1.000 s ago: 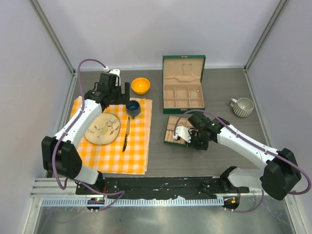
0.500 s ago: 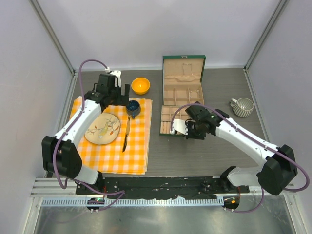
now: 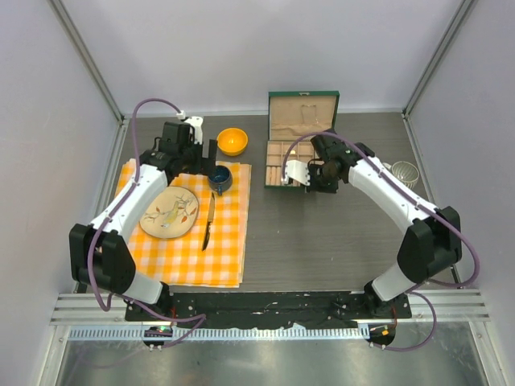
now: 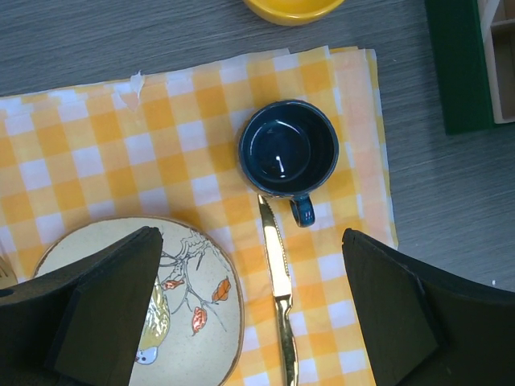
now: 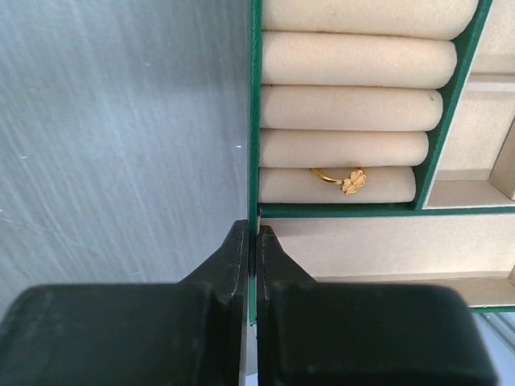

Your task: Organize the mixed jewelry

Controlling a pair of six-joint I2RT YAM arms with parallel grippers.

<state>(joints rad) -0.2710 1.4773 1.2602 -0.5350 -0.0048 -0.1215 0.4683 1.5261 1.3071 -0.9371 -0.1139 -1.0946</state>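
Observation:
My right gripper [image 5: 253, 229] is shut on the thin green wall of the compartment tray [image 5: 255, 121]. In the top view the right gripper [image 3: 310, 174] holds that tray [image 3: 276, 172] over the left part of the open green jewelry box [image 3: 303, 121]. A small gold clover ring [image 5: 351, 181] sits between the tray's beige ring rolls [image 5: 346, 108]. The silvery hoop bracelet and the pale bead-sized pieces are out of view. My left gripper [image 4: 253, 310] is open and empty above the checkered cloth [image 4: 96, 153]; it also shows in the top view [image 3: 201, 153].
On the orange checkered cloth [image 3: 185, 241] lie a painted plate [image 3: 169, 212], a knife [image 3: 208, 221] and a dark blue cup [image 3: 220, 178]. A yellow bowl [image 3: 232, 141] stands behind it. A ribbed grey mug [image 3: 406, 172] stands right of the box, beside my right arm.
My right gripper has carried the tray from the table's middle back and up to the jewelry box. The left arm has not moved.

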